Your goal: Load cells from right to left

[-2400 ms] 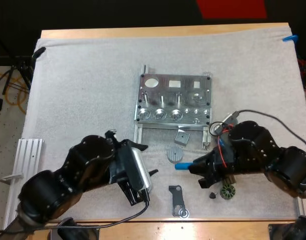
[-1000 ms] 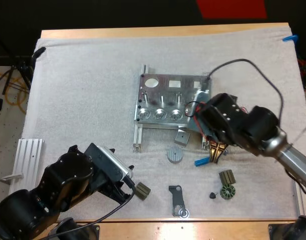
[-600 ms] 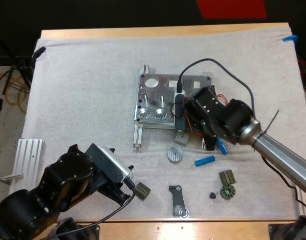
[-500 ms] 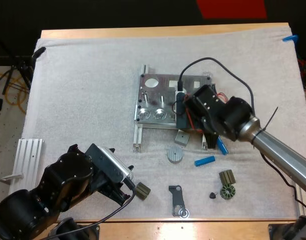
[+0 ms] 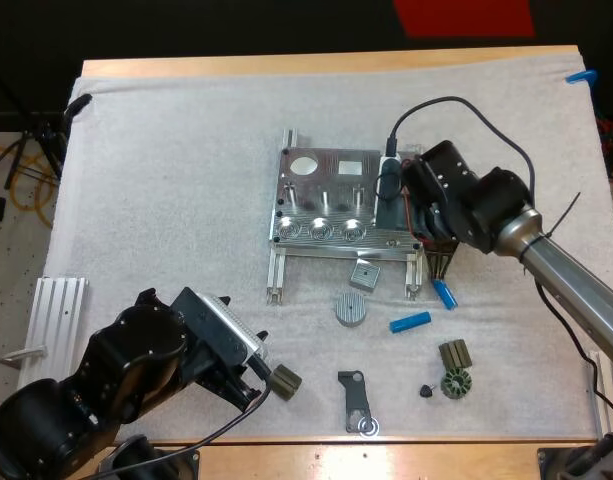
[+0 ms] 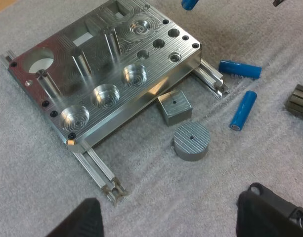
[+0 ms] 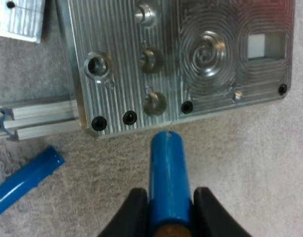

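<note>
The metal fixture (image 5: 348, 205) lies mid-mat, its small holes along the front right. My right gripper (image 5: 441, 262) hangs at the fixture's right front corner, shut on a blue cylinder (image 7: 167, 177). That cylinder sits just off the fixture's (image 7: 181, 64) edge by the small holes and also shows beyond the fixture (image 6: 107, 69) as a blue tip (image 6: 189, 4). Two more blue cylinders (image 5: 444, 293) (image 5: 410, 322) lie on the mat in front of that corner. My left gripper (image 5: 261, 365) is held high at the front left, open (image 6: 172, 200), facing the fixture.
A grey disc (image 5: 352, 309) and a grey square block (image 5: 364, 274) lie before the fixture. A black bracket (image 5: 357, 400), a ring part (image 5: 454, 384) and dark blocks (image 5: 453, 353) (image 5: 283, 380) sit near the front edge. An aluminium rail (image 5: 56, 310) lies at far left.
My right arm swung from the front right mat up to the fixture, then shifted right to its right front corner. My left arm drew back early on and has stayed still since.
</note>
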You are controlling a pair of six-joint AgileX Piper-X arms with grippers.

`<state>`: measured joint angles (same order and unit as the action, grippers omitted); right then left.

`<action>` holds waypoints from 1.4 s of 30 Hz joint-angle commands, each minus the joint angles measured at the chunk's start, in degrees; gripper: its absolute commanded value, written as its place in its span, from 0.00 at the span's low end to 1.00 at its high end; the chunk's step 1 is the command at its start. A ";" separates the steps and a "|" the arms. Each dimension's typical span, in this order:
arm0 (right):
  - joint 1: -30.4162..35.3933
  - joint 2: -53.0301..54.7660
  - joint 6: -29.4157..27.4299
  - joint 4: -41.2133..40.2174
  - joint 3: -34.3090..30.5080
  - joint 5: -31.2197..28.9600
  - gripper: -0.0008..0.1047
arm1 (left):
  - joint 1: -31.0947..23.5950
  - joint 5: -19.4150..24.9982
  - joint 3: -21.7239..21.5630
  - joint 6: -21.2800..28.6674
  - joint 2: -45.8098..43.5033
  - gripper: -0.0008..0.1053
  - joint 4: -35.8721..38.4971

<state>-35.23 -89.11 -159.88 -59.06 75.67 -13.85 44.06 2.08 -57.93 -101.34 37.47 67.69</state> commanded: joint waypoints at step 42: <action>0.26 -8.92 0.97 2.11 0.68 1.79 0.01 | 0.08 0.78 -0.37 0.54 -0.10 0.55 0.17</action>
<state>-35.04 -97.73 -158.95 -55.29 76.31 -14.37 44.06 2.08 -57.93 -100.70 37.47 67.69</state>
